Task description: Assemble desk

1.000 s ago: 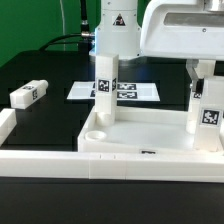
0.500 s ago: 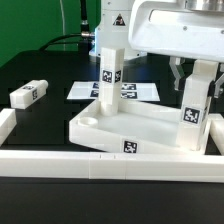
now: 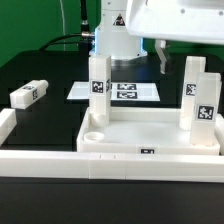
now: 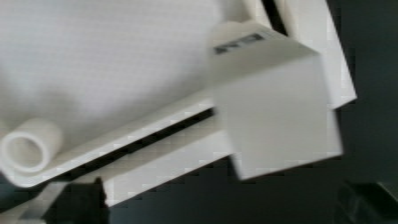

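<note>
The white desk top point(image 3: 150, 133) lies flat on the table against the front rail, rim up. Three tagged white legs stand upright in its corner sockets: one at the back left point(image 3: 98, 88), two on the exterior view's right point(image 3: 192, 82) point(image 3: 207, 112). The front left socket point(image 3: 95, 134) is bare. A fourth leg point(image 3: 28, 93) lies loose at the exterior view's left. My gripper point(image 3: 162, 55) hangs above the front right of the desk top, apart from it, open and empty. In the wrist view I see the desk top point(image 4: 107, 60), a round socket point(image 4: 27, 150) and one leg point(image 4: 276, 115) above and between the dark fingers point(image 4: 75, 200).
The marker board point(image 3: 125, 92) lies flat behind the desk top. White border rails run along the front point(image 3: 110, 163) and the exterior view's left point(image 3: 8, 122). Black cables trail at the back left by the arm's base point(image 3: 118, 35).
The desk top was turned and tilted half a second ago; now it lies flat and square to the front rail. My gripper has let go and risen up and back.
</note>
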`<state>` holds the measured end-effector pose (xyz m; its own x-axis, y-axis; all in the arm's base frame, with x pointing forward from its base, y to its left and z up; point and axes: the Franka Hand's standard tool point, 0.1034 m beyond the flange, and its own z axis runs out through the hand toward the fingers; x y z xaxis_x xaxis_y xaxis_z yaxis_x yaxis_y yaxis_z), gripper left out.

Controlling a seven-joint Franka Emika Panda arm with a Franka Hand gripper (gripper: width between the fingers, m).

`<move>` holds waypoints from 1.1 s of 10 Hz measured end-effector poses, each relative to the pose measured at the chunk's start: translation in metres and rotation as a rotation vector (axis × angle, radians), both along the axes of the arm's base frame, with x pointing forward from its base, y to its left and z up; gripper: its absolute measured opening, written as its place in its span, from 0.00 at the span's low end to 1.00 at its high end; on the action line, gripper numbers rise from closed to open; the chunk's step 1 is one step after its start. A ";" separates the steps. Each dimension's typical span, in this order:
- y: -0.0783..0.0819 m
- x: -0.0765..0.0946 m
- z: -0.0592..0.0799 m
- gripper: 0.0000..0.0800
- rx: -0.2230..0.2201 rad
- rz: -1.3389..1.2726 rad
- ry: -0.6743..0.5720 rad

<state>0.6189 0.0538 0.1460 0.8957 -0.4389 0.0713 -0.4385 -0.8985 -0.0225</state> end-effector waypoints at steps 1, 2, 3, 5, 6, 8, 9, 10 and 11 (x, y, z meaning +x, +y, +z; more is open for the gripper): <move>-0.027 -0.014 0.007 0.81 0.009 0.024 0.003; -0.050 -0.019 0.009 0.81 0.004 0.021 0.006; -0.062 -0.018 0.009 0.81 -0.003 0.025 0.000; -0.056 -0.019 0.008 0.81 -0.001 0.029 0.003; -0.057 -0.019 0.008 0.81 -0.001 0.027 0.003; -0.057 -0.019 0.008 0.81 -0.001 0.028 0.003; -0.058 -0.019 0.008 0.81 -0.002 0.027 0.003; -0.071 -0.026 0.011 0.81 0.005 0.058 0.009; -0.098 -0.039 0.017 0.81 0.018 0.054 0.009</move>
